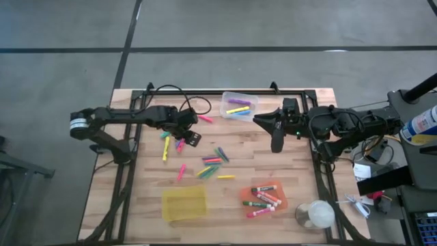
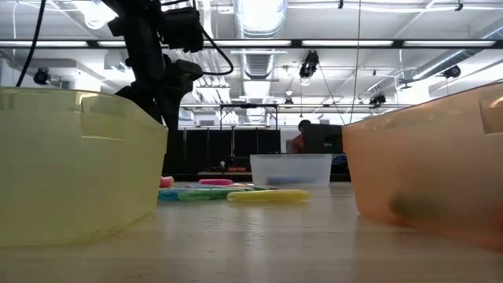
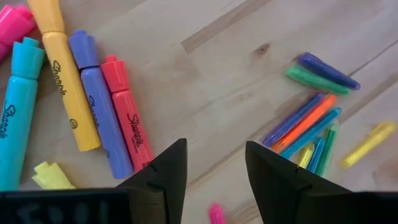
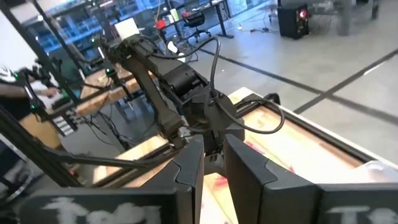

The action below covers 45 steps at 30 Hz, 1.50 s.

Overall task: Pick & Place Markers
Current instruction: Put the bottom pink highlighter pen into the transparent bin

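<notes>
Entry, tabletop (image 1: 287, 198), read left to right. Left claw (image 3: 211, 165): fingers apart, empty, poised above bare wood. We judged the step a pick from the loose markers; done well, it called for centring the open fingers across one barrel, clear of its neighbours, then closing. Red marker (image 3: 129, 121), with purple, yellow and blue beside it, lay just beside one finger. A fan of slim markers (image 3: 305, 124) lay near the other. Right claw (image 4: 213, 163): fingers close together, nothing between them, waiting raised near the clear bin (image 1: 238, 106).
</notes>
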Available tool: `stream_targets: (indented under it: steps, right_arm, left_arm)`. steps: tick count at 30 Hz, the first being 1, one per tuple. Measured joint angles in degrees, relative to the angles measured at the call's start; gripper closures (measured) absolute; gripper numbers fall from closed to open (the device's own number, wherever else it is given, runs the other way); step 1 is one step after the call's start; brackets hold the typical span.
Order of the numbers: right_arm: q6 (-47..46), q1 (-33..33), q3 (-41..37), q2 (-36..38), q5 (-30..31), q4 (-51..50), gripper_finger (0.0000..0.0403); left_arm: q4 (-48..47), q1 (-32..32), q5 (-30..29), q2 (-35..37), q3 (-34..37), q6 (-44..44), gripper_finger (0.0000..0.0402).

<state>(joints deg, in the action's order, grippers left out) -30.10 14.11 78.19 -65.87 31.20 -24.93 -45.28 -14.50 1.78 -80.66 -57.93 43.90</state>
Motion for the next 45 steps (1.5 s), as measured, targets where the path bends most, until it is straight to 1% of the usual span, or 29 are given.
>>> stream_targets:
  steps: [6,14,18,23,27,33,41,45]
  right_arm:
    - [-3.2,0.0,0.0,-0.6,0.0,0.1,0.0346]
    - [-3.1,1.0,0.0,-3.9,-0.3,1.3,0.0346]
    - [-2.9,1.1,0.0,-4.5,-0.3,1.6,0.0346]
    - [-2.5,1.2,0.0,-4.0,-0.3,1.6,0.0346]
    - [-1.8,1.2,0.0,-3.2,-0.3,1.7,0.0346]
    - [0.5,1.2,0.0,-2.9,-0.3,1.6,0.0346]
    - [0.8,1.2,0.0,-2.8,-0.3,1.6,0.0346]
    - [0.8,1.2,0.0,-2.8,-0.3,1.6,0.0346]
  left_arm:
    - [0.3,0.0,-0.2,-1.4,0.1,-2.4,0.0245]
    - [-1.0,0.0,-1.5,-5.3,0.2,-3.3,0.0245]
    - [-1.3,0.0,-2.1,-6.8,1.4,-3.1,0.0245]
    - [-1.2,0.0,-4.1,-6.9,3.9,0.2,0.0245]
    - [0.2,0.0,-4.0,-7.1,5.7,1.2,0.0245]
    - [1.8,0.1,-3.7,-7.1,6.0,1.3,0.0245]
    - [5.6,-0.4,-3.8,-7.1,8.8,3.6,0.0245]
    - [5.8,-0.4,-3.8,-7.1,9.6,3.8,0.0245]
